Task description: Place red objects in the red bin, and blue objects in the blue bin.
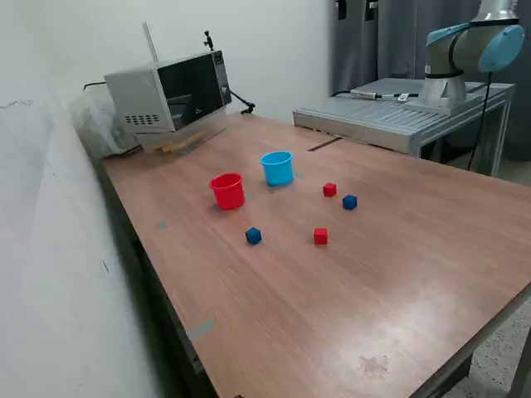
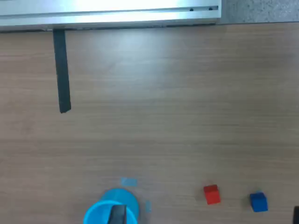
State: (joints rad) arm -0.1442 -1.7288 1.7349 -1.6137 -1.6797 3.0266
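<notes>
Two red cubes lie on the wooden table [image 1: 398, 274]: one [image 1: 329, 190] [image 2: 211, 194] right of the blue cup [image 1: 277, 167] [image 2: 111, 212] in the exterior view, the other [image 1: 320, 236] nearer the camera. A dark blue cube [image 1: 349, 201] [image 2: 258, 201] sits just beside the farther red cube; a second blue cube [image 1: 253, 236] lies near the red cup [image 1: 227, 191], in front of it. The two cups stand upright, close together, the red one on the exterior view's left. All four cubes are outside the cups. A microwave [image 1: 170, 89] sits at the far left. The gripper's fingers barely show at the wrist view's edge, but they are wide apart: it is open.
</notes>
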